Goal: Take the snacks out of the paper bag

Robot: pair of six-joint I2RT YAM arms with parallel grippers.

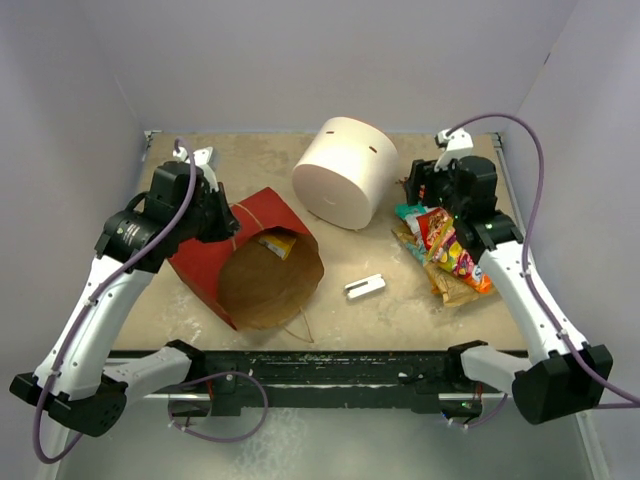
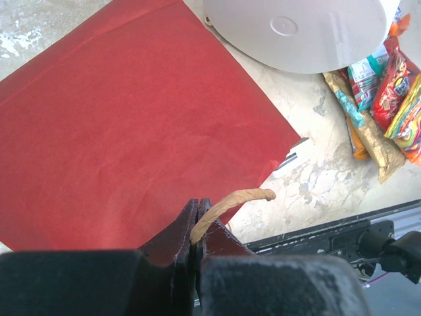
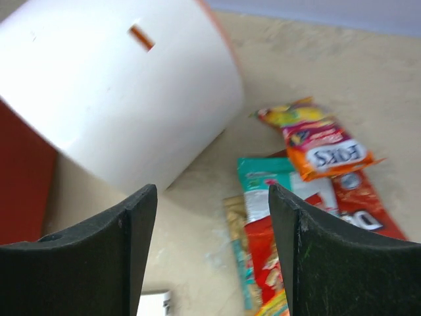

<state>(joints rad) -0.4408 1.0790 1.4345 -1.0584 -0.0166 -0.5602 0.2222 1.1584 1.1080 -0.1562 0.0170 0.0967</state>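
Note:
The red paper bag [image 1: 205, 262] lies on its side at centre-left, its brown mouth facing the near edge. One yellow-orange snack [image 1: 277, 243] shows inside it. My left gripper [image 1: 226, 220] sits at the bag's upper rim. In the left wrist view this gripper [image 2: 195, 210] is shut on the bag's twine handle [image 2: 230, 201], above the red paper [image 2: 131, 131]. Several snacks [image 1: 445, 250] lie piled on the table at the right. My right gripper [image 3: 212, 191] hangs open and empty over the pile's left edge, with the orange packet [image 3: 322, 148] and teal packet [image 3: 270, 181] beyond its fingers.
A big white cylinder [image 1: 345, 172] lies on its side at the back centre, between the bag and the snack pile. A small white block [image 1: 365, 287] rests on the table in front of it. Walls close in the table on three sides.

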